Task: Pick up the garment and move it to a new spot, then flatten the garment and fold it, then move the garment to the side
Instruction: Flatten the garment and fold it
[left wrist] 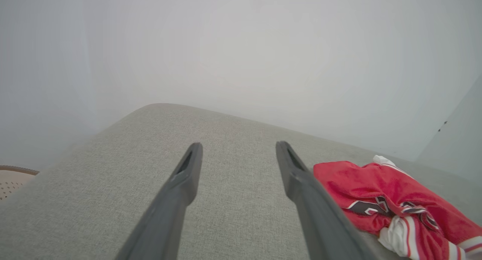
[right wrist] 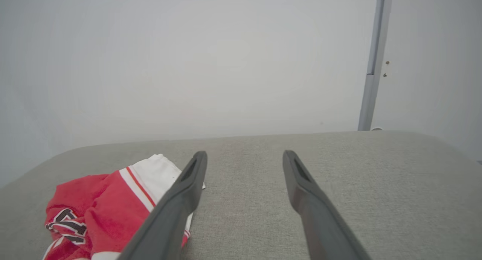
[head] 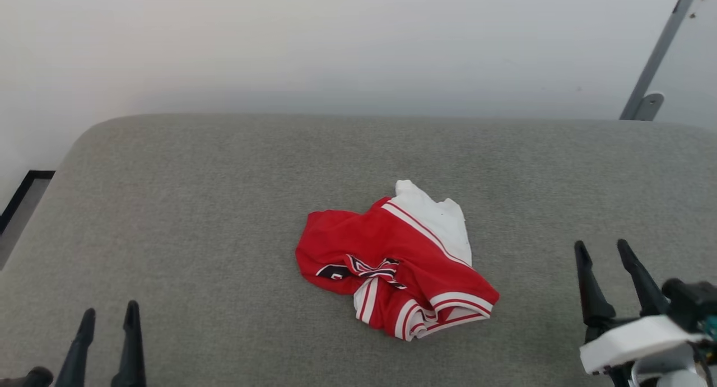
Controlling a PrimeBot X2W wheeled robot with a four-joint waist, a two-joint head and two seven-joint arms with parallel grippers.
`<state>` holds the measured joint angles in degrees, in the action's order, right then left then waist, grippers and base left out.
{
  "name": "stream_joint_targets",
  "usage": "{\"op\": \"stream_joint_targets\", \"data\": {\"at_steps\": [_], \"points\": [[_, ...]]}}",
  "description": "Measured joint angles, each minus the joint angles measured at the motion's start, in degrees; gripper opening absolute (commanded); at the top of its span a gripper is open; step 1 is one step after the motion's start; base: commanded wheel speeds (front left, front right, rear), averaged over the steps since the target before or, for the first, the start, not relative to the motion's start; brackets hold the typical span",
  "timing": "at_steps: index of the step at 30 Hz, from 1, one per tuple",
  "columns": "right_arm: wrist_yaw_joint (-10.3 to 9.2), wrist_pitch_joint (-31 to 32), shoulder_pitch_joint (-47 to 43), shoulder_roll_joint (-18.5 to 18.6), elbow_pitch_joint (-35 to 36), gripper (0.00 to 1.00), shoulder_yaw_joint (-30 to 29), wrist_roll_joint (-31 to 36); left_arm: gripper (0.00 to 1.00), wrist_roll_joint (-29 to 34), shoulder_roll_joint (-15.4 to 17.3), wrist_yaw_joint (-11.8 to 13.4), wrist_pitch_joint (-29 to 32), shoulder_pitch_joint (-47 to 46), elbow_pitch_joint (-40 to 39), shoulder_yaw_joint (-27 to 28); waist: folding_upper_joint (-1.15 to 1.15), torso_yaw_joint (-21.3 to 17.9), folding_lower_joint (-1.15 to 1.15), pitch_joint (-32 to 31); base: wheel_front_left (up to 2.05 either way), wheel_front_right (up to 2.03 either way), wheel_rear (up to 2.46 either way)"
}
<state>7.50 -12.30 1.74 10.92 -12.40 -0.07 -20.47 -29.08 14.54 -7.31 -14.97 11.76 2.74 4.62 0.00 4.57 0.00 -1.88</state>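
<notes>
Grey cushion (head: 196, 208) | garment (head: 392, 252) crumpled between left fingers (head: 131, 342), right fingers (head: 588, 286) | untouched

Left claw (left wrist: 238, 149) spread, empty; crumpled garment (left wrist: 380, 192) beside right finger (left wrist: 301, 177).

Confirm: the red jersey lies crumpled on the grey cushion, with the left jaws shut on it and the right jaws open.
Wrong on the left gripper: the head view shows its jaws open and clear of the red jersey. The rest holds.
</notes>
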Motion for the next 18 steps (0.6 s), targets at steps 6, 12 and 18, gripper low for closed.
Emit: {"op": "stream_joint_targets", "data": {"at_steps": [6,12,18], "points": [[0.00,4.77,3.53,2.11,-2.40,1.00,3.09,-0.18,1.00,0.00,-0.07,0.00,-0.01,-1.04,-0.41,-2.42,0.00,2.22,0.00,0.44,0.00,0.00,0.00],[-0.01,9.40,8.61,4.99,-5.79,1.00,6.97,-1.34,1.00,-0.18,-0.03,0.00,-0.01,-3.11,-0.01,-5.97,0.00,6.22,0.00,1.16,0.00,0.00,0.00],[0.00,13.50,15.90,8.35,-11.71,1.00,11.17,-2.11,1.00,-1.21,0.05,0.00,-0.01,-5.68,0.08,-8.93,0.00,10.23,0.00,3.06,0.00,0.00,0.00]]}}
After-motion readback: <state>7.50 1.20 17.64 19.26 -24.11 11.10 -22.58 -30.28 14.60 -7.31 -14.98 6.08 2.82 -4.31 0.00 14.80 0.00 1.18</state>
